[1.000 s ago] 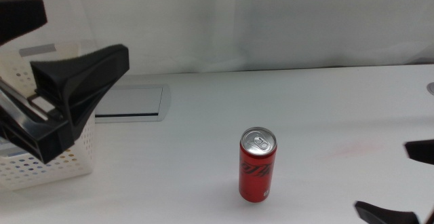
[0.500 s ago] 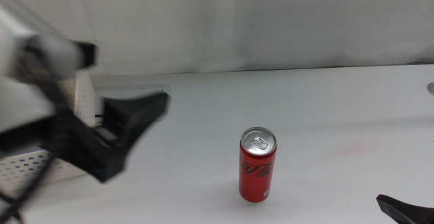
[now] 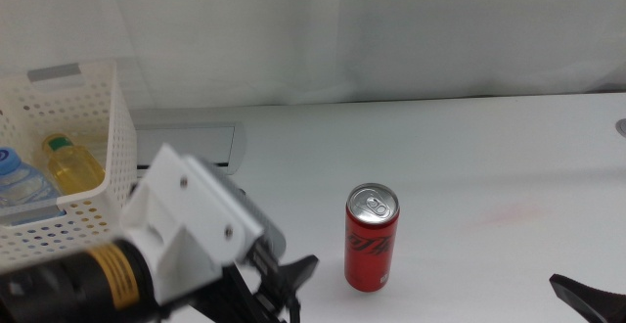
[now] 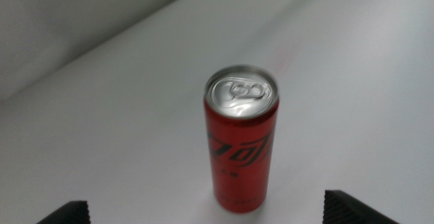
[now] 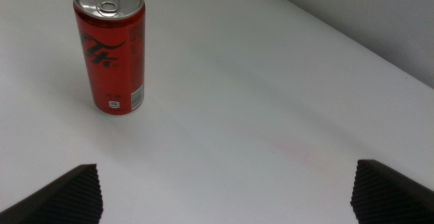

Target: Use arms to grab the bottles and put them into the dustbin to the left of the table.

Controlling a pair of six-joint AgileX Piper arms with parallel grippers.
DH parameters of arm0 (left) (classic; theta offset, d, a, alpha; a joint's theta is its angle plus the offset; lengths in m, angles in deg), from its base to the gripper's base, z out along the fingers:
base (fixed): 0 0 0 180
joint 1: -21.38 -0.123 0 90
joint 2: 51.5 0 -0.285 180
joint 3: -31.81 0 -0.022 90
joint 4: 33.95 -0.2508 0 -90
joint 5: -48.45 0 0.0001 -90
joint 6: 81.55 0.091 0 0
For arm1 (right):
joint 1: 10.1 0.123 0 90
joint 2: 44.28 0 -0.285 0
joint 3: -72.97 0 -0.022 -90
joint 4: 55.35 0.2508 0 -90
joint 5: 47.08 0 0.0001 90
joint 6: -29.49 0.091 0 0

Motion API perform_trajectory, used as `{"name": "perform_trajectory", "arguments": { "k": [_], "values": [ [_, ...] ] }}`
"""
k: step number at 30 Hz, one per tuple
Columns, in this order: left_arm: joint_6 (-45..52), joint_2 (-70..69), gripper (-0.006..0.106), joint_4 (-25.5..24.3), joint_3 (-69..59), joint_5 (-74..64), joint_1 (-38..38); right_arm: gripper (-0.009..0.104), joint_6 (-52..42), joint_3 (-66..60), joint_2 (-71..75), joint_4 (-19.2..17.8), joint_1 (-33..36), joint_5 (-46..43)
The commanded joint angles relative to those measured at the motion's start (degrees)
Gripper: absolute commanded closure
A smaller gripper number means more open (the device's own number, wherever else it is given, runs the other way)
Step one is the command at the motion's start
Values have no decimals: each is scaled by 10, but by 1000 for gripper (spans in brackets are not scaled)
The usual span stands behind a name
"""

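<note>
White table, one red can, two bottles in dustbin, both pincers gaping, empty.

Bright, even, diffuse light; shadows on the white table are faint. The red can top carries soft glare. The left wrist view is slightly blurred; the left arm, lower left, looms soft and oversized.

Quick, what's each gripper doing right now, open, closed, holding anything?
Left gripper: open, empty, facing the red can.
Right gripper: open, empty, waiting.
</note>
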Motion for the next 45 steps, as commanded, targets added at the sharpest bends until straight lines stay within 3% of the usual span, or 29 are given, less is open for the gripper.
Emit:
{"name": "perform_trajectory", "arguments": {
  "k": [1, 7, 17, 22, 27, 40, 45],
  "values": [
    [-15, 4, 11, 11, -45, 118, 16, -8, -1, 2, 2, -18, -4, 0],
    [-24, 66, 11, 11, -126, 304, 25, -8, -1, 2, 2, -28, -4, -6],
    [-67, 262, 11, 6, -132, 510, 25, -8, -1, 2, 2, -29, -4, -8],
    [-123, 349, 11, -74, -131, 640, 25, -8, -1, 2, 2, -29, -4, -19],
    [-129, 417, 11, -82, -115, 714, 25, -8, -1, 2, 2, -29, -4, -26],
    [-184, 518, 11, -84, 21, 666, 25, -8, -1, 2, 2, -29, -4, -27],
    [-204, 524, 15, -112, 36, 630, 25, -8, -1, 2, 2, -29, -4, -27]
  ]
}}
